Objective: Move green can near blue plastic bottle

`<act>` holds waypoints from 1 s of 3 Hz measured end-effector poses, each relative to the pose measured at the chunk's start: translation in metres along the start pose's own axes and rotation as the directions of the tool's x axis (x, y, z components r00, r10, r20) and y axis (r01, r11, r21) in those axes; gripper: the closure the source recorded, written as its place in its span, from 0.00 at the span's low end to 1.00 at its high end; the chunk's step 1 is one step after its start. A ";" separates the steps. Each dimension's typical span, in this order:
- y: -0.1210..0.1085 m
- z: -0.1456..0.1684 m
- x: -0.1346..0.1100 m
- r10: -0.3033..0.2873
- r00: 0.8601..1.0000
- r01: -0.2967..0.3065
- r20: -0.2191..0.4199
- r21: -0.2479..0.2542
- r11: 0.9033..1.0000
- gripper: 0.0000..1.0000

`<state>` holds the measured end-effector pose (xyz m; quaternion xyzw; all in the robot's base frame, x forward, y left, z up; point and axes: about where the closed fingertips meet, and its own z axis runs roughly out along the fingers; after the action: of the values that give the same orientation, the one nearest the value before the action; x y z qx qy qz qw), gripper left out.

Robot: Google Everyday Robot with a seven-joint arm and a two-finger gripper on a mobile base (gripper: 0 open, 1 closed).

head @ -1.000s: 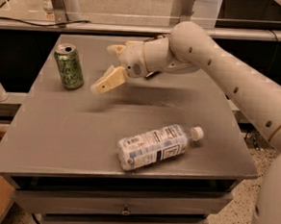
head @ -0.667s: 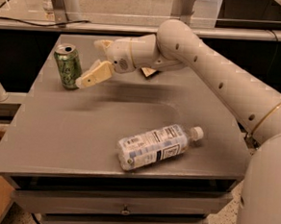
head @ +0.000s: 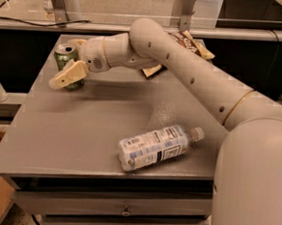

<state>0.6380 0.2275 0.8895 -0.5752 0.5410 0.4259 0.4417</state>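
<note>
Tan fingers [head: 68, 74] spread around cylindrical green can [head: 64, 56], clear blue plastic bottle [head: 153, 148] lying well apart

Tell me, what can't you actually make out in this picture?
In the camera view:
- Lower part of the green can: hidden by the gripper, which is at it, back left of the table.
- The snack bag: mostly hidden behind the arm.
- Label print on the blue plastic bottle: too small to read.

High view over table [head: 81, 129], likely head-mounted, gripper [head: 63, 63] far left
</note>
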 end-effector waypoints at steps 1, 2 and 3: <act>0.005 0.020 0.003 -0.005 1.000 0.005 0.005 -0.012 1.000 0.16; 0.009 0.027 0.008 -0.007 1.000 0.007 0.003 -0.009 1.000 0.40; 0.012 0.026 0.015 -0.004 1.000 0.004 -0.003 0.001 1.000 0.63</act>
<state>0.6268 0.2490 0.8684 -0.5764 0.5408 0.4241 0.4421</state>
